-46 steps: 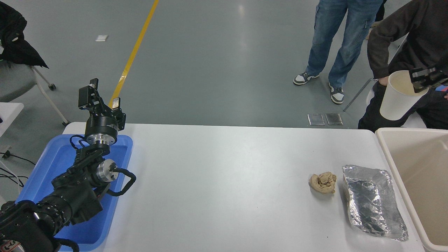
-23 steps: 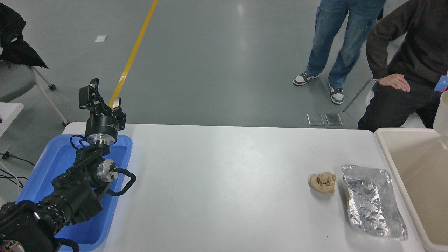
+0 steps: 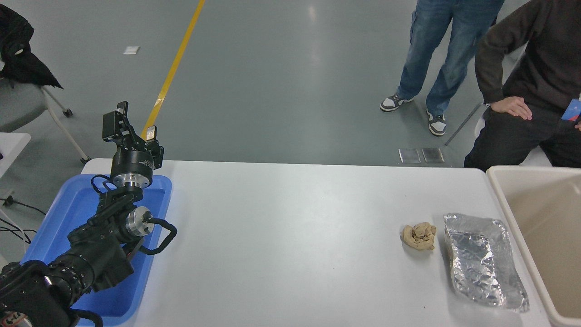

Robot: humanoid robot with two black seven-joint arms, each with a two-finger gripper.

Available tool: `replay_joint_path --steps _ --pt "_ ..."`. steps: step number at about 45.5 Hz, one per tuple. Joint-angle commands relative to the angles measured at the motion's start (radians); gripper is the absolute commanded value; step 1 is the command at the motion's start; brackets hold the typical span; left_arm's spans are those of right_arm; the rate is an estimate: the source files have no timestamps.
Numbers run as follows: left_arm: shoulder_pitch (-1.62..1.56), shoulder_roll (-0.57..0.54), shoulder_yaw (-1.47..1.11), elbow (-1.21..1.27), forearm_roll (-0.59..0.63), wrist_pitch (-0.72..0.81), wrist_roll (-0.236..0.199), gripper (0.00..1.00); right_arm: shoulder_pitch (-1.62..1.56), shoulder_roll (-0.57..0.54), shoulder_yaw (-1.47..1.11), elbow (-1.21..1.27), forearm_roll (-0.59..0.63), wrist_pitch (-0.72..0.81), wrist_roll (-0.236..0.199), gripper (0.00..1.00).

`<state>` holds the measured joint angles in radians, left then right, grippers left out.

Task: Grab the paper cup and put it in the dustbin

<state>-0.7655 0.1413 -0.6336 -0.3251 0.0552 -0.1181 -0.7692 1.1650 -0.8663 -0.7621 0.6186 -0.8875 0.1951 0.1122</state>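
Observation:
The paper cup is out of view, and so is my right gripper. The dustbin (image 3: 531, 169), a large cream-beige bin with a thick rim, stands at the table's right end and is cut off by the picture's edge. No cup shows in the part of its inside that I can see. My left arm is parked at the lower left over the blue tray, its gripper (image 3: 134, 129) pointing away from me with the fingers apart and nothing between them.
A crumpled brown paper wad (image 3: 419, 236) and a crinkled silver foil bag (image 3: 483, 261) lie on the white table just left of the dustbin. The blue tray (image 3: 77, 204) sits at the left end. A seated person (image 3: 535, 91) and a standing person's legs (image 3: 442, 59) are beyond the far right corner.
One second ago my right gripper held the paper cup high at the upper right, above the dustbin's far end. It slid out past the right edge, and now neither shows.

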Motion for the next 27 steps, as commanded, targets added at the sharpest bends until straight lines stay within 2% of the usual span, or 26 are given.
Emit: replay_joint_path --steps 1,8,22,23,24,25,27 --pt "0.000 0.000 0.000 0.000 0.000 0.000 -0.001 1.00 -0.206 0.039 0.156 -0.028 0.002 -0.108 -0.009 0.00" --pt "0.000 0.000 0.000 0.000 0.000 0.000 -0.001 1.00 -0.294 0.081 0.250 -0.083 0.002 -0.114 -0.009 0.00" --pt "0.000 0.000 0.000 0.000 0.000 0.000 -0.002 1.00 -0.311 0.095 0.306 -0.119 0.002 -0.121 -0.008 0.00" --pt "0.000 0.000 0.000 0.000 0.000 0.000 -0.002 1.00 -0.311 0.095 0.311 -0.120 0.002 -0.118 -0.008 0.35" --pt "0.000 0.000 0.000 0.000 0.000 0.000 -0.002 1.00 -0.312 0.095 0.317 -0.120 0.002 -0.120 -0.008 0.91" --pt "0.000 0.000 0.000 0.000 0.000 0.000 -0.001 1.00 -0.314 0.095 0.326 -0.119 0.001 -0.112 -0.009 1.00" --pt "0.000 0.000 0.002 0.000 0.000 0.000 -0.002 1.00 -0.317 0.095 0.345 -0.120 -0.001 -0.112 -0.008 1.00"
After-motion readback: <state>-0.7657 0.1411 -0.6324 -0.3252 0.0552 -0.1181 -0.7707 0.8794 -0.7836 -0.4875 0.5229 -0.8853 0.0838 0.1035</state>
